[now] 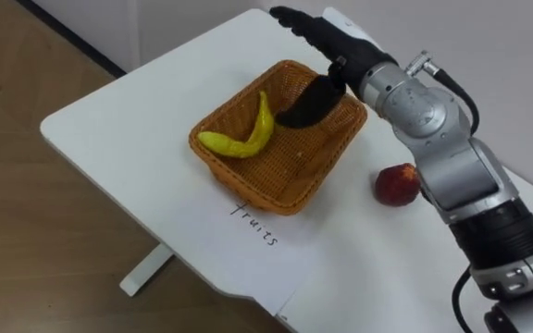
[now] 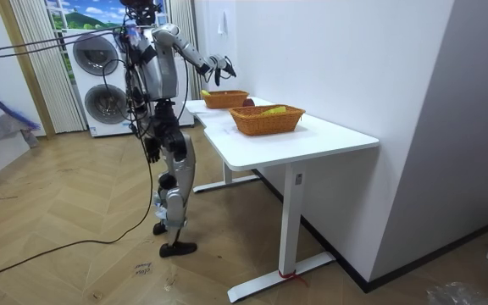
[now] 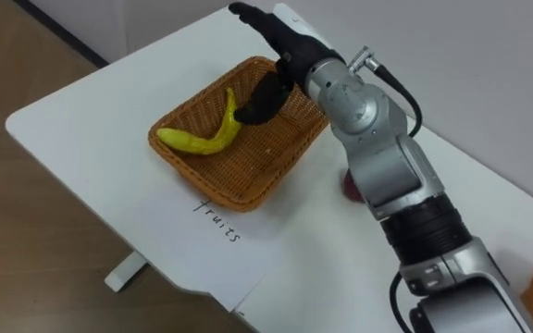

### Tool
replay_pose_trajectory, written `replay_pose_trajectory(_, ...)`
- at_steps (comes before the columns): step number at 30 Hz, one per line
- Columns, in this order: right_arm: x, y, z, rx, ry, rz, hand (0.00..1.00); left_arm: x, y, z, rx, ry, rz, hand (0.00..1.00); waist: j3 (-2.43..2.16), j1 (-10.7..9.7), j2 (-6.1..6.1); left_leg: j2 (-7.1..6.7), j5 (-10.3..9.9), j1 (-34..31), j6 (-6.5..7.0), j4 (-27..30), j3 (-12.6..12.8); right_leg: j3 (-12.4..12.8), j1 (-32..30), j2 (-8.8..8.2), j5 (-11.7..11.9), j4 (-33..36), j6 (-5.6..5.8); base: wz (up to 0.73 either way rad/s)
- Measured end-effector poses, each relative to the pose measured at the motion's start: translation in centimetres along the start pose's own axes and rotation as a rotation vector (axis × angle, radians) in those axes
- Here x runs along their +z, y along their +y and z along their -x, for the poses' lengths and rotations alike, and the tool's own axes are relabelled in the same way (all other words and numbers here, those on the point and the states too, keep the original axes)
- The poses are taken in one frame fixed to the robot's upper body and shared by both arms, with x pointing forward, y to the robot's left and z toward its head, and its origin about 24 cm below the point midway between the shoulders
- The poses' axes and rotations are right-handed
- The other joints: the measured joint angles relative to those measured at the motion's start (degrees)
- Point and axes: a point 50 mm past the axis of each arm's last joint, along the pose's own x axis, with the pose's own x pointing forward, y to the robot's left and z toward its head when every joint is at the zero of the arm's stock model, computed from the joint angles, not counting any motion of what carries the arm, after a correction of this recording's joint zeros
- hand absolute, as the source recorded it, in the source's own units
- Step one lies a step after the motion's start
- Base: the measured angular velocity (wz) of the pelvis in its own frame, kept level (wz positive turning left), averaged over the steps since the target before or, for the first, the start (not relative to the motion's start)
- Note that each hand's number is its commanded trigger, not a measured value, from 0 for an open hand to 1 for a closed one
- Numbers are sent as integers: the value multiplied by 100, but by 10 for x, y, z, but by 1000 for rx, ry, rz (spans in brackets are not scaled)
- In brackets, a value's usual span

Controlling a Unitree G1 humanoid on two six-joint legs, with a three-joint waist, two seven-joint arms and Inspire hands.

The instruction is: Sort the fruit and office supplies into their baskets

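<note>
Right hand (image 1: 327, 42) is hovering over the far rim of the fruit basket (image 1: 248, 188), fingers straight, holding nothing. Banana (image 1: 248, 139) is lying inside it. Red fruit (image 1: 396, 185) is sitting on the tabletop (image 1: 128, 120), lower right of the hand, just beside my forearm; the right hand is nearer. Left hand (image 2: 152, 151) is hanging at my side.

Rough woven wicker basket (image 1: 239, 180), smooth yellow banana (image 1: 248, 139) skin inside the basket, matt red fruit (image 1: 396, 185) beside the basket, smooth matt white surface (image 1: 128, 120) beneath the basket, matt black fingers (image 1: 294, 18) of the right hand (image 1: 345, 42) above the basket
</note>
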Motion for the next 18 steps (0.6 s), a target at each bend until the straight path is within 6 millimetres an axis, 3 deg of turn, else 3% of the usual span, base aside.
replay_pose_trajectory(8, -5, -14, 5, -49, 33, 103, 0, 2, 2, 1, 7, -20, 0, 0, -2, -166, 102, 13, 0, -10, 0, -10, 158, 170, -87, 10, 0, 1, 0, -10)
replay_pose_trajectory(18, -30, -43, 22, -191, 80, 9, 0, -11, -6, 4, 2, 5, 15, 0, -74, -628, 396, 20, 5, 198, 7, -43, 323, 380, 33, 1, 1, 4, 2, -9)
